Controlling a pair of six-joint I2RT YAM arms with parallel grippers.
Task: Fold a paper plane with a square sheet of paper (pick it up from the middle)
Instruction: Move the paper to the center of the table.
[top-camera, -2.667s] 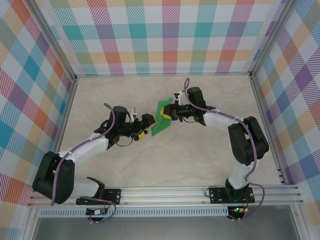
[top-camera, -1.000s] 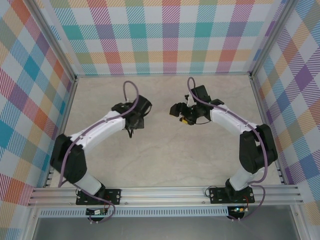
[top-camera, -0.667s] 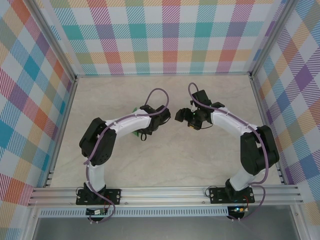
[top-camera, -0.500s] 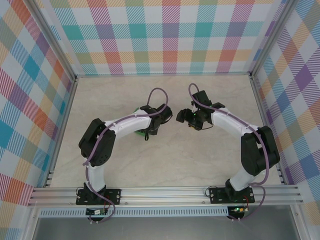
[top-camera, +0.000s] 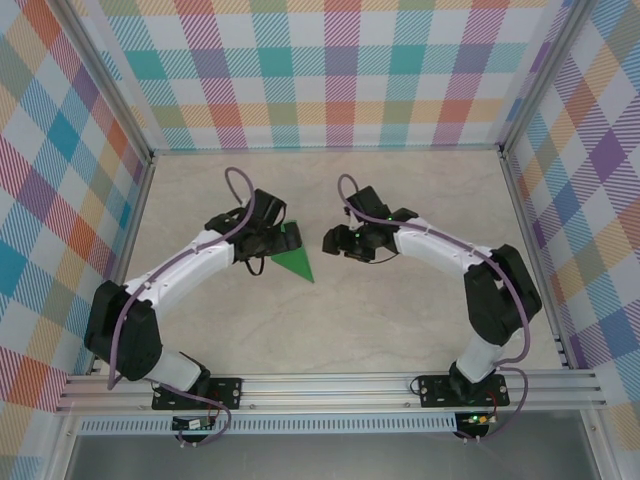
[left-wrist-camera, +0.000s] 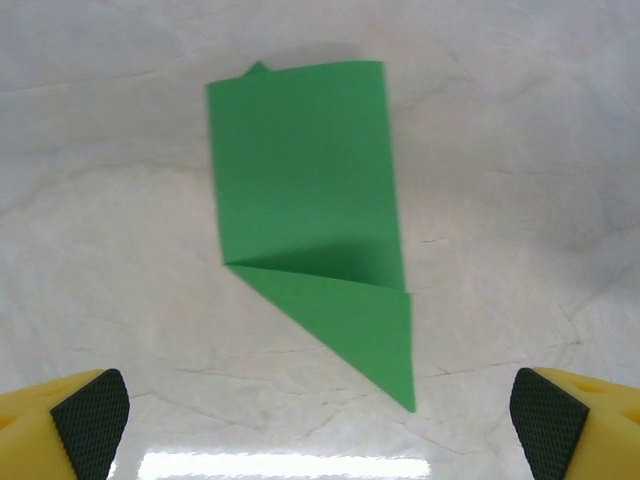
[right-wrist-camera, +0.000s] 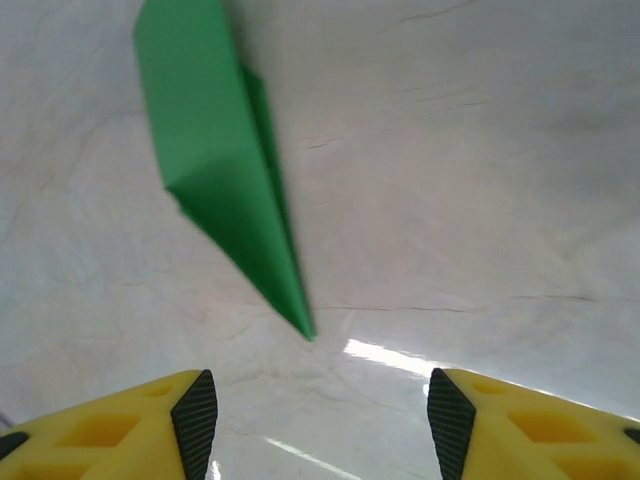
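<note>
The paper (top-camera: 295, 258) lies flat on the desk (top-camera: 400, 320) near the middle, between the two arms, folded into a narrow green shape with a blunt wide end toward the back and a sharp tip toward the near edge. In the left wrist view the paper (left-wrist-camera: 305, 210) shows a straight-sided body with a crease across it and a triangle tapering to the point; a small corner of a lower layer peeks out at the far end. The left gripper (left-wrist-camera: 320, 425) is spread wide, its fingers (left-wrist-camera: 92, 418) at the frame's lower corners, with bare desk between them and the paper ahead, untouched. The right gripper (right-wrist-camera: 322, 420) is only partly open and holds nothing; the paper (right-wrist-camera: 215, 170) lies beyond it, tip pointing toward the gap. From above, the left gripper (top-camera: 274, 240) sits over part of the paper and the right gripper (top-camera: 330, 242) near its right.
</note>
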